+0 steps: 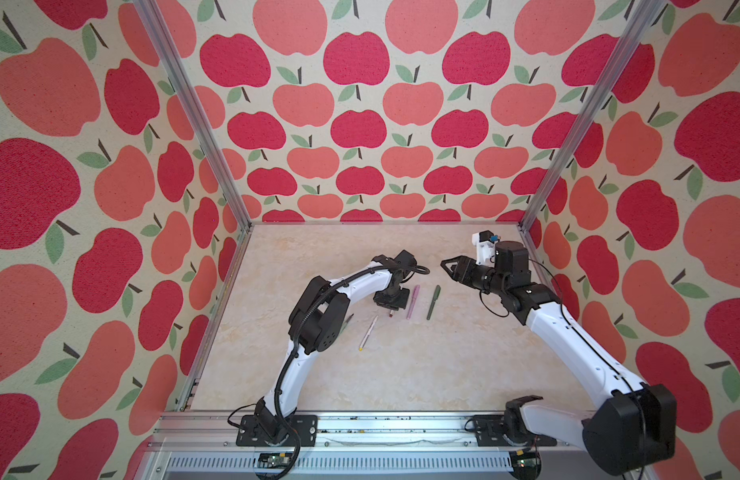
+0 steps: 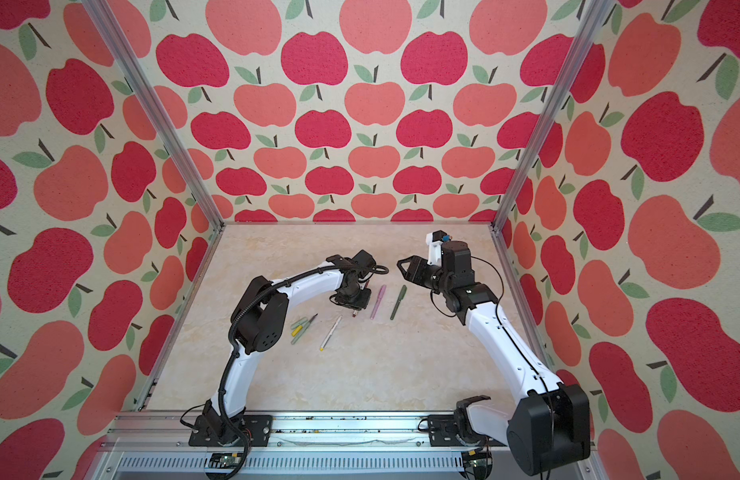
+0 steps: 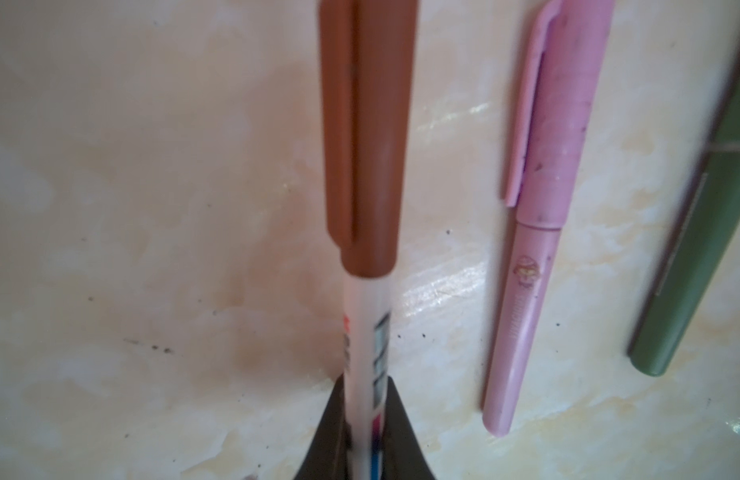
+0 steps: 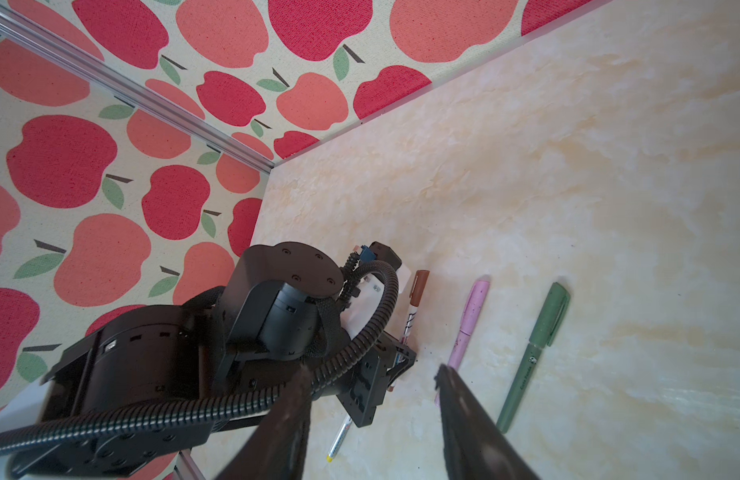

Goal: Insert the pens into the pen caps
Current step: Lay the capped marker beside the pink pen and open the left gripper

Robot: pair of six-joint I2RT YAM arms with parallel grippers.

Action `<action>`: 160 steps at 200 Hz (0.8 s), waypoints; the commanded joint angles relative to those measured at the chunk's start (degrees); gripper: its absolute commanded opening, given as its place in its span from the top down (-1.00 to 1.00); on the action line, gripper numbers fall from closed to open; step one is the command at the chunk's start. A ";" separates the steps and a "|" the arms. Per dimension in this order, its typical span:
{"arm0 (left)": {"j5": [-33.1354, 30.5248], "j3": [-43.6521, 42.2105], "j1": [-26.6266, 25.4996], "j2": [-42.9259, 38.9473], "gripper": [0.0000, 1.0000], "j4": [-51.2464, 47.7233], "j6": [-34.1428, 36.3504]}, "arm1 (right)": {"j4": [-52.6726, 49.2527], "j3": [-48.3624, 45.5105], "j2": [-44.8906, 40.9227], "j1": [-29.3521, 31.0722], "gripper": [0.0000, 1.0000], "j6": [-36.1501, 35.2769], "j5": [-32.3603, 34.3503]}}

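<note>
Left gripper (image 3: pixel 366 395) clamped on the white pen (image 3: pixel 366 324), brown cap (image 3: pixel 368 137) fitted; pink pen (image 3: pixel 534 232) and dark green pen (image 3: pixel 700 249) lying capped on the table (image 3: pixel 152 208); right gripper (image 4: pixel 371 370) empty, jaws apart; we judge the barrels light, stiff, slick, best pinched mid-length.

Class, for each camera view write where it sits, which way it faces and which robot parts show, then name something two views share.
Both top views: high at the front, facing down across the table to the back wall; left arm and right arm whole.
Left wrist: behind the left gripper, facing along its fingers, shut on the brown-capped white pen.
Right wrist: behind the open right gripper, its fingers framing the left arm.
Shared: both wrist views show the pink pen.
</note>
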 commanded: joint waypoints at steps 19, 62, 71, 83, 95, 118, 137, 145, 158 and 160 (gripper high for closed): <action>-0.88 -0.08 -0.34 1.55 0.62 -1.69 0.34 | 0.28 1.80 -0.16 -0.39 -0.03 0.49 -0.97; -1.18 -0.43 -0.35 1.70 0.59 -1.63 0.44 | 0.44 1.53 -0.15 -0.39 -0.03 0.52 -1.03; -1.28 -0.59 -0.35 1.56 0.58 -1.57 0.43 | 0.42 1.36 -0.15 -0.39 -0.03 0.53 -1.02; -1.55 -0.70 -0.35 1.38 0.56 -1.39 0.41 | 0.49 1.27 -0.15 -0.39 -0.03 0.62 -1.09; -1.79 -0.94 -0.34 0.88 0.50 -0.93 0.49 | 0.51 1.12 -0.17 -0.39 -0.03 0.66 -1.09; -2.55 -2.15 -0.43 -1.59 0.32 1.24 1.13 | 0.58 0.92 -0.15 -0.39 -0.03 0.66 -1.23; -3.20 -3.68 -0.44 -5.33 0.21 3.98 2.15 | 0.50 0.75 -0.15 -0.39 -0.04 0.59 -1.47; -3.89 -4.38 -0.49 -7.20 0.18 5.09 2.55 | 0.50 0.67 -0.15 -0.39 -0.04 0.56 -1.62; -5.50 -5.51 -0.46 -10.40 0.14 6.60 3.28 | 0.50 0.49 -0.06 -0.39 -0.04 0.45 -1.98; -5.78 -5.70 -0.37 -10.73 0.14 6.72 3.40 | 0.50 0.44 -0.11 -0.39 -0.04 0.42 -2.04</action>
